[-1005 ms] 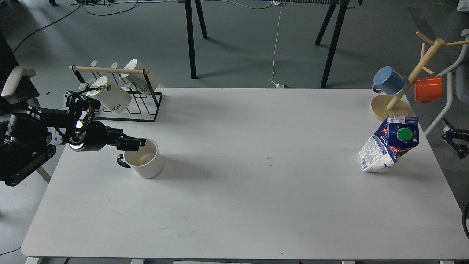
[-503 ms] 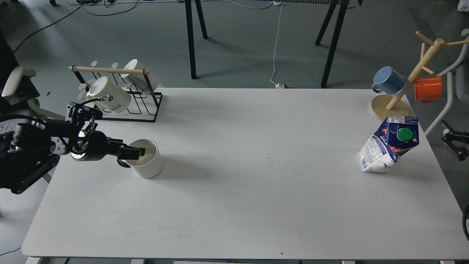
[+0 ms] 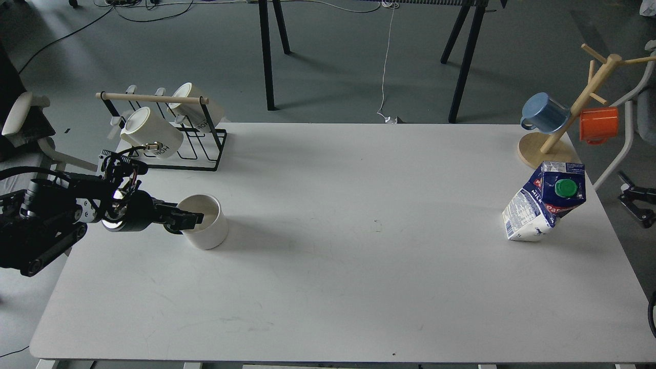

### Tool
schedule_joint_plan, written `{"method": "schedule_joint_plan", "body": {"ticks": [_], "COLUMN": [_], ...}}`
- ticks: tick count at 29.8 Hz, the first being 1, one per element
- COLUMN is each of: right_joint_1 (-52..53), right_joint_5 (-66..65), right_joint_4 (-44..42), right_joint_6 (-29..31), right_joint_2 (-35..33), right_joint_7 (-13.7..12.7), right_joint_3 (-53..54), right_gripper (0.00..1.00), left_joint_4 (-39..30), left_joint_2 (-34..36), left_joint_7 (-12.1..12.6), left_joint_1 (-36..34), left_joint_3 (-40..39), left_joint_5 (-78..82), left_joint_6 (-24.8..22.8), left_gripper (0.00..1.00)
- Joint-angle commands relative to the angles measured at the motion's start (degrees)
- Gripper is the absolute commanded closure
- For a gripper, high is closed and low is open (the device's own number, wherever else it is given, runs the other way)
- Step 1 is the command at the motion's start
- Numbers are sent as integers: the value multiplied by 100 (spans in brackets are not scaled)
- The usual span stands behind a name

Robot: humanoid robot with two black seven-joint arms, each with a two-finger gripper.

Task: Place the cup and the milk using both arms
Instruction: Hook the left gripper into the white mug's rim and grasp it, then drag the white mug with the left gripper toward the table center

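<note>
Cup (image 3: 207, 226) sits at the left tool (image 3: 190, 220), whose fingers straddle its near rim; grip seemingly closing, though I cannot tell. Milk (image 3: 543, 201) stands far right on the counter (image 3: 328, 287), right tool unseen.

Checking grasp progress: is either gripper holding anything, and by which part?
The left gripper sits at the cup rim's left side, above the handle; whether it is clamped cannot be told. The milk stands untouched.

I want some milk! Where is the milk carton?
In the head view, the milk carton leans on the table's right side, just in front of the wooden mug tree.
</note>
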Motion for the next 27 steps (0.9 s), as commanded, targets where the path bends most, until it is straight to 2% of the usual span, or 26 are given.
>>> {"method": "schedule_joint_plan", "body": {"ticks": [1, 4, 16, 18, 23, 27], "right_joint_1": [-16, -42, -60, -60, -60, -60], "right_joint_5": [8, 8, 8, 8, 8, 8], "right_joint_4": [-2, 7, 7, 7, -2, -19], "right_joint_6": [0, 0, 0, 0, 0, 0], "right_joint_2": [0, 0, 0, 0, 0, 0], "right_joint_7": [1, 1, 1, 1, 1, 1], "right_joint_3": [1, 18, 18, 18, 27, 18], "right_gripper": [5, 5, 6, 6, 6, 6], "left_joint_4": [47, 65, -242, -566, -1297, -1263], "left_joint_2": [-129, -103, 37, 178, 126, -584], "left_joint_7": [-1, -1, -1, -1, -1, -1], "left_joint_1": [9, 0, -114, -288, -1009, -1572], "left_joint_3": [100, 232, 189, 145, -162, -172], "left_joint_5": [11, 11, 2, -42, -366, -464], "left_joint_6": [666, 728, 588, 387, -553, -815], "left_gripper": [96, 100, 100, 100, 100, 100]}}
